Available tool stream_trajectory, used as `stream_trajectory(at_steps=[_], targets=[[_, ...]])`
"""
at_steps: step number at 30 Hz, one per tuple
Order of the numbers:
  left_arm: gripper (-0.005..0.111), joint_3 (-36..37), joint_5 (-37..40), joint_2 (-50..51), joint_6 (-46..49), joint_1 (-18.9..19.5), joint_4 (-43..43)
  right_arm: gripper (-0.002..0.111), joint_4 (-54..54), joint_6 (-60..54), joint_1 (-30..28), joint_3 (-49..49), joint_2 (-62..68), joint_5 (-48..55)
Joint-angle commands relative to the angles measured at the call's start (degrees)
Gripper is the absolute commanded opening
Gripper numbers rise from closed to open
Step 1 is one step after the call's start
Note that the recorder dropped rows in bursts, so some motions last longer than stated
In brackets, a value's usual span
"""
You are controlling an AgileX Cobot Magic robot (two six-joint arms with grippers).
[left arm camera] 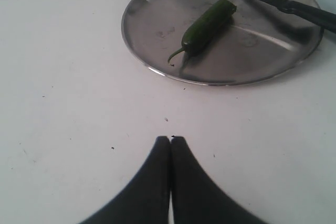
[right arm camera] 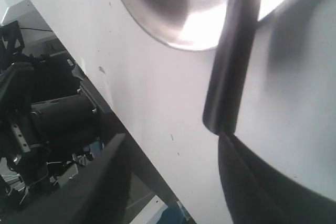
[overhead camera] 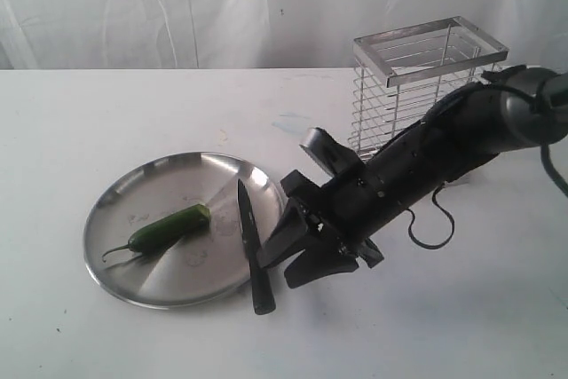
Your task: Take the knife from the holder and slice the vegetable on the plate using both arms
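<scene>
White table (overhead camera: 80,104), white curtain behind it. Plate (overhead camera: 164,182) sits left of the table's middle, toward the near edge. Chili (overhead camera: 169,228) lies flat in the plate's middle, on a diagonal, with its thin stem toward the plate's left rim and its blunt end toward the knife. Knife (overhead camera: 251,250) is out of the holder and lies flat. Its pointed blade rests over the plate's right rim, tip aimed at the far edge, and its black handle sticks out onto bare table on the near side. Blade and chili are close but apart.

Holder (overhead camera: 426,86) stands upright near the far edge, right of middle, well apart from the plate.

Right gripper (overhead camera: 277,274) is low over the table just right of the knife handle, its arm slanting down in front of the holder. The jaws are part open and hold nothing. One finger (right arm camera: 262,192) ends close to the handle, and I cannot tell if it touches.

Left gripper (left arm camera: 170,139) shows only in its wrist view. Its fingers are pressed together and empty, over bare table, some way short of the plate's rim on the chili-stem side.
</scene>
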Motion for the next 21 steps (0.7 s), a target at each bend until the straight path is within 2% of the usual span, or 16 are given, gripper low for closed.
stream_trajectory(at_steps=[1, 10, 21], targets=[[0.0, 0.2, 1.3, -0.2, 0.0, -0.2, 0.1, 0.048, 0.4, -1.2, -0.4, -0.3, 2.6, -0.6], [0.0, 0.2, 1.3, -0.2, 0.0, -0.2, 0.1, 0.048, 1.8, -4.8, -0.4, -0.3, 5.1, -4.3], [0.0, 0.2, 1.3, -0.2, 0.0, -0.2, 0.1, 0.048, 8.5, -9.7, -0.4, -0.3, 8.3, -4.5]])
